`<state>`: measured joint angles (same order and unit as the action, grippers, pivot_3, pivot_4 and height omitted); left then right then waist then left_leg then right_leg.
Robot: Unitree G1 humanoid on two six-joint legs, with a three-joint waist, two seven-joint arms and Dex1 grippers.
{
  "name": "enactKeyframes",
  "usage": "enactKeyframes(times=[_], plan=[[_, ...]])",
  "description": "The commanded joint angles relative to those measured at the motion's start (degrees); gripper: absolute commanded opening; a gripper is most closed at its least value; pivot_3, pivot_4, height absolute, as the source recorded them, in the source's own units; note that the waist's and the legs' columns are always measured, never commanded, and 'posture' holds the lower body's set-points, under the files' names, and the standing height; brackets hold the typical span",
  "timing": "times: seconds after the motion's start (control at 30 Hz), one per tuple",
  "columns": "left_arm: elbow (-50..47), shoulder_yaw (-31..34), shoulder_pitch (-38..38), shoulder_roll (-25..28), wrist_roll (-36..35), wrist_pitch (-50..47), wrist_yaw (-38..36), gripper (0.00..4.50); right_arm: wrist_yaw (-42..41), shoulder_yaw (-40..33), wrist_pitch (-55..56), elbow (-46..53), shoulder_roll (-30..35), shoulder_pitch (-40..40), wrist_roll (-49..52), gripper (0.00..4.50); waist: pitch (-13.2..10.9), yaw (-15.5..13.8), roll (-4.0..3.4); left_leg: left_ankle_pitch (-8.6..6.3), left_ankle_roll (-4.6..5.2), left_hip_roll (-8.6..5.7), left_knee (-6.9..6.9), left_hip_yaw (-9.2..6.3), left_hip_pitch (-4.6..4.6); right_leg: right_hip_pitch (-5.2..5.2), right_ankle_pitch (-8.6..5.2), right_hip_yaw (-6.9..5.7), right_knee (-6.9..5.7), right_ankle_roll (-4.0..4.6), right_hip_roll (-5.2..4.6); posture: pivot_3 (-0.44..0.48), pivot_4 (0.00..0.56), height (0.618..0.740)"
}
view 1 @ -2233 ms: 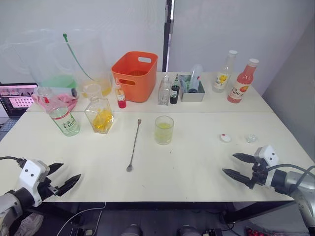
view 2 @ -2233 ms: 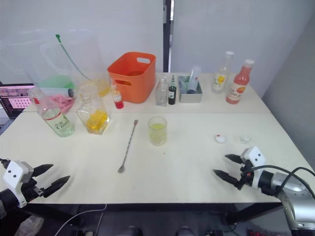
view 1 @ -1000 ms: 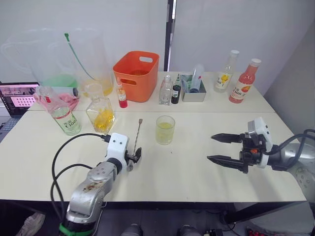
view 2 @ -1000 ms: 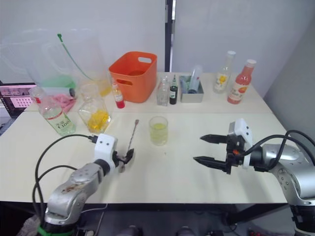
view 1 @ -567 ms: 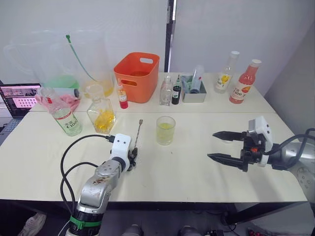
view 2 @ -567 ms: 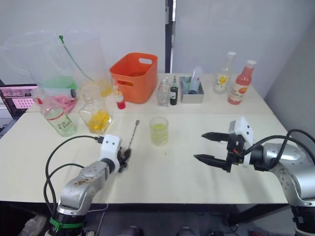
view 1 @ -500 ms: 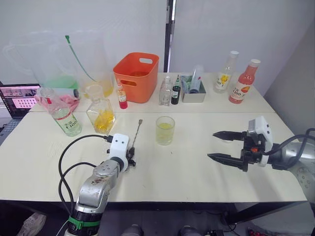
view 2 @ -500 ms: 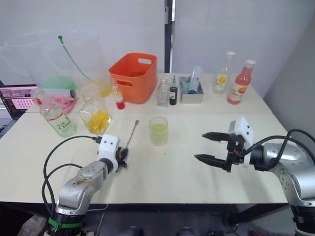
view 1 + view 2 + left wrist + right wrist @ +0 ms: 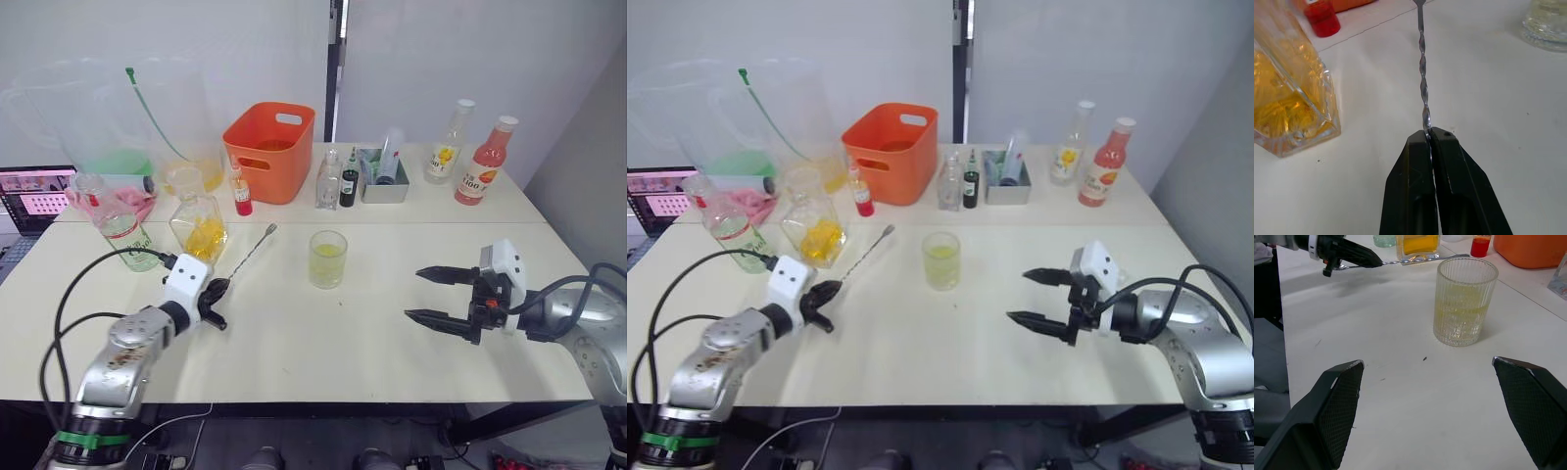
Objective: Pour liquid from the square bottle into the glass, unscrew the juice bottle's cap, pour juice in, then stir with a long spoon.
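The long spoon (image 9: 242,257) is clamped near its bowl end between the closed fingers of the left gripper (image 9: 217,291), and its twisted silver shaft slants up and away from the gripper toward the back of the table (image 9: 323,333). In the left wrist view the shaft (image 9: 1422,83) runs straight out from the pinched fingertips (image 9: 1442,139), with the square bottle (image 9: 1288,93) close beside it. That bottle (image 9: 199,229), holding yellow liquid, stands near the spoon's shaft. The glass (image 9: 327,258) sits at the middle of the table, partly filled with pale yellow-green liquid, apart from the spoon. The juice bottle (image 9: 125,235) stands further left, with no cap on its neck. The right gripper (image 9: 438,295) hovers over the table's right side with its fingers spread wide and nothing between them, pointed toward the glass (image 9: 1464,301). Behind stand an orange tub (image 9: 270,151), a grey tray (image 9: 383,186), a pink bottle (image 9: 481,162) and a yellow-labelled bottle (image 9: 446,144).
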<state>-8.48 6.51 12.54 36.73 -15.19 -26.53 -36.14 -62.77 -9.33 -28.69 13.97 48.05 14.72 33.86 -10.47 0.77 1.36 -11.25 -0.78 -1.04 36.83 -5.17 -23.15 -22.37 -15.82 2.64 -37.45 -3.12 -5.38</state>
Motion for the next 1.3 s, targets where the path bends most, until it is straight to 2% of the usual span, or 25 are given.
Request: enactKeyframes(times=[0.03, 0.2, 0.43, 0.5, 0.73, 0.87, 1.07, 1.17, 1.3], plan=[[2.7, 0.9, -0.8, 4.1, -1.8, 5.9, -9.3, 0.06, 0.5, -0.7, 1.2, 1.2, -0.2, 0.1, -0.1, 4.5, 0.0, 0.0, 0.0, 0.0, 0.0, 0.0, 0.0, -0.01, -0.01, 0.0, 0.0, -0.01, 0.01, 0.0, 0.0, 0.0, 0.15, 0.74], [12.2, 0.7, -3.4, 9.2, -2.6, 16.1, -23.5, 0.06, 2.8, -0.4, 1.5, 3.2, -1.8, -1.8, -0.8, 4.5, 0.0, 0.1, -0.01, 0.0, 0.0, 0.02, -0.06, -0.01, 0.0, -0.03, 0.0, -0.02, 0.0, 0.01, 0.01, 0.0, 0.15, 0.74], [21.0, -3.2, -2.7, 11.1, 1.8, 21.4, -28.3, 0.06, 4.0, -0.8, 1.4, 4.3, -2.4, -2.1, -0.8, 4.5, 0.0, -0.1, -0.04, 0.0, 0.01, 0.03, -0.09, -0.01, 0.0, -0.02, 0.0, -0.03, 0.02, 0.01, -0.01, 0.0, 0.15, 0.74], [21.9, -2.8, -2.2, 11.9, 0.7, 19.3, -29.4, 0.06, 4.4, -1.0, 1.3, 4.6, -2.4, -2.3, -0.8, 4.5, 0.0, 0.1, -0.04, 0.0, 0.01, 0.03, -0.09, -0.01, 0.02, -0.02, 0.0, -0.02, 0.02, 0.01, -0.01, 0.0, 0.15, 0.74], [19.5, -3.8, -0.8, 13.3, 0.4, 16.9, -32.0, 2.28, 5.2, -0.6, 0.9, 5.1, -2.7, -2.2, -0.6, 4.5, 0.0, 0.4, -0.05, 0.0, 0.01, 0.08, -0.11, 0.02, 0.16, 0.0, 0.0, -0.02, -0.11, 0.01, 0.03, 0.0, 0.15, 0.74], [17.2, -8.1, 1.9, 16.4, 4.6, 12.4, -32.6, 2.28, 5.7, 0.2, 0.6, 5.3, -3.0, -1.8, -0.5, 4.5, 0.0, 0.3, -0.05, 0.0, 0.01, 0.07, -0.11, 0.03, 0.16, 0.02, -0.01, -0.02, -0.1, 0.01, 0.04, 0.0, 0.15, 0.74], [16.2, -12.0, 4.9, 16.9, 9.6, 6.1, -29.1, 2.28, 7.2, 0.3, 0.5, 5.9, -3.9, -1.9, -0.4, 4.5, 0.0, 0.3, -0.14, 0.0, 0.01, 0.07, -0.11, 0.04, 0.23, 0.06, -0.01, -0.01, -0.14, 0.0, 0.05, 0.0, 0.15, 0.74], [15.0, -12.8, 5.0, 17.4, 10.4, 4.3, -29.2, 1.48, 7.8, 0.4, 0.5, 6.8, -3.9, -2.7, -0.6, 4.5, 0.1, 0.3, -0.28, 0.0, 0.01, 0.06, -0.11, 0.05, 0.28, 0.11, -0.02, 0.0, -0.14, -0.01, 0.04, 0.0, 0.15, 0.74], [13.6, -13.5, 4.1, 18.5, 9.8, 3.6, -30.7, 0.17, 8.1, 0.2, 0.4, 7.2, -3.7, -3.0, -0.5, 4.5, 0.2, 0.6, -0.35, 0.0, 0.01, 0.07, -0.11, 0.06, 0.28, 0.1, -0.02, 0.01, -0.14, -0.01, 0.04, 0.0, 0.15, 0.74]])
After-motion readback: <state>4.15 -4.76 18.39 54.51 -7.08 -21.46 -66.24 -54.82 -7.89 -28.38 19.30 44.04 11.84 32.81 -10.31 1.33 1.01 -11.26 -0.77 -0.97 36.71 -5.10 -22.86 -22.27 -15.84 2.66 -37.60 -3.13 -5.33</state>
